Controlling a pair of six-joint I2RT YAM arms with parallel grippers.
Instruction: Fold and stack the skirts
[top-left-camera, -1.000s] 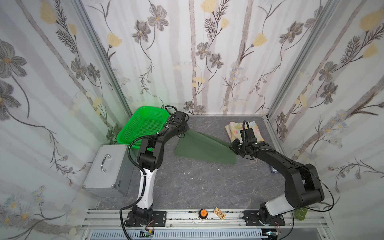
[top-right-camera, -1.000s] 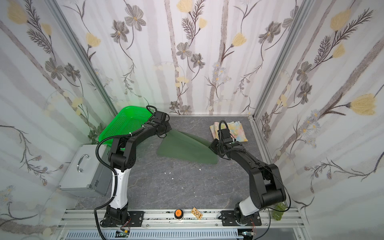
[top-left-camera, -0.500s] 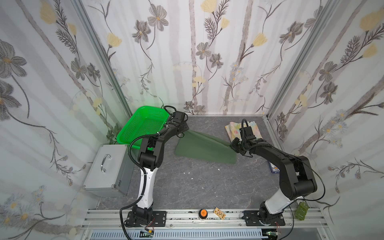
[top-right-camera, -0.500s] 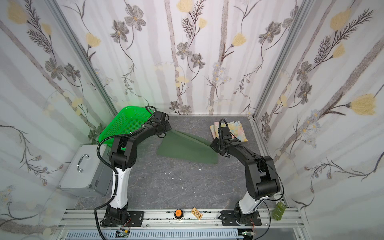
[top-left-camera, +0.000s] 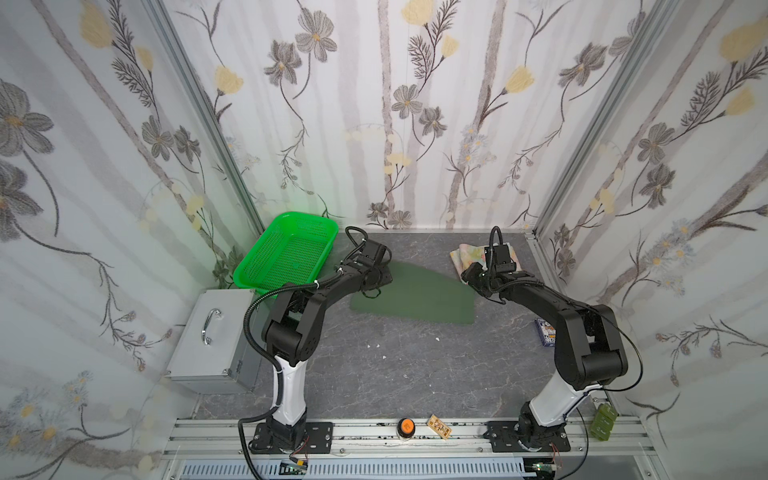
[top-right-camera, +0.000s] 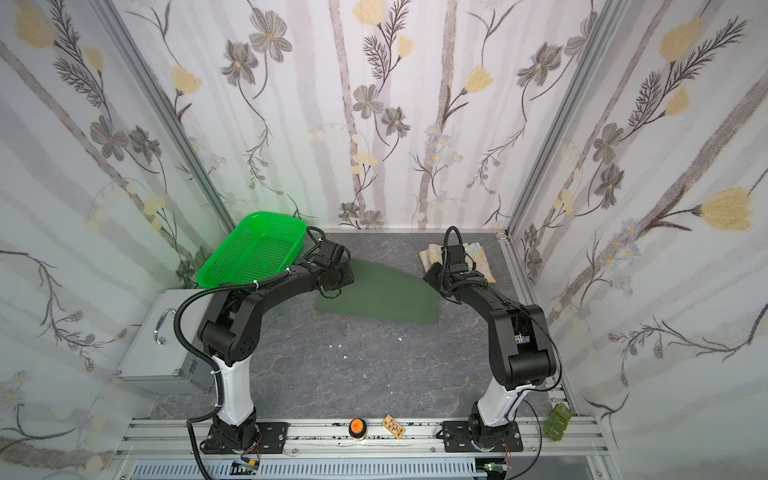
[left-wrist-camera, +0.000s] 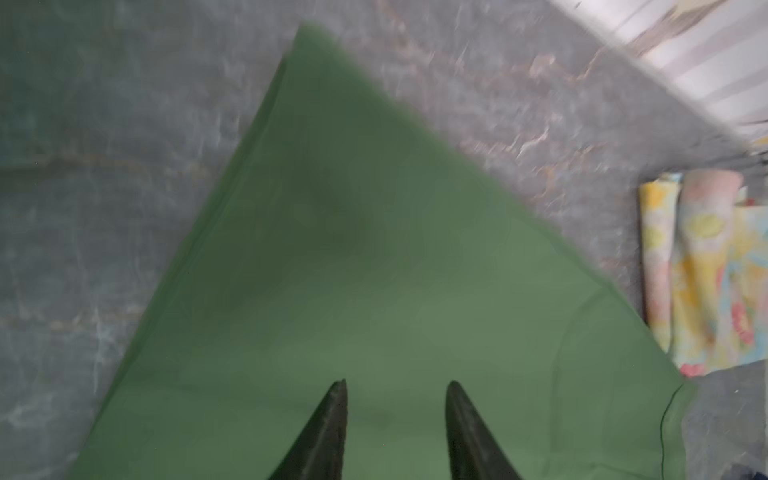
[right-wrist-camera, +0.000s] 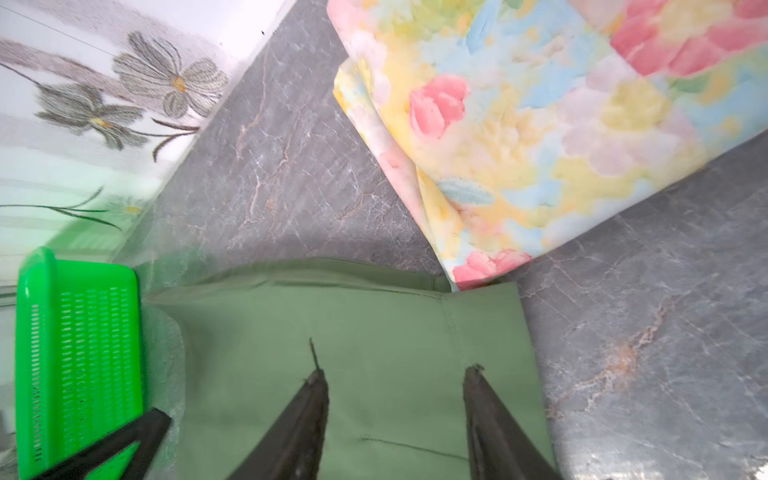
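Observation:
The dark olive green skirt (top-left-camera: 415, 297) (top-right-camera: 382, 295) lies flat on the grey table in both top views. Folded small, the pastel floral skirt (top-left-camera: 467, 255) (right-wrist-camera: 540, 124) rests at the back right, touching the green skirt's far right corner. My left gripper (top-left-camera: 376, 276) (left-wrist-camera: 397, 384) hovers over the green skirt's back left end, open, with only cloth below the fingers. My right gripper (top-left-camera: 473, 276) (right-wrist-camera: 397, 372) is over its back right corner, open and holding nothing.
A bright green mesh basket (top-left-camera: 286, 251) stands tilted at the back left, close to my left arm. A metal case (top-left-camera: 212, 336) sits left of the table. A small printed box (top-left-camera: 545, 332) lies by the right wall. An orange button (top-left-camera: 406, 426) is on the front rail.
Both grippers were shut on the green skirt's back corners and have opened. The skirt has settled flat, and the right gripper has drawn back a little.

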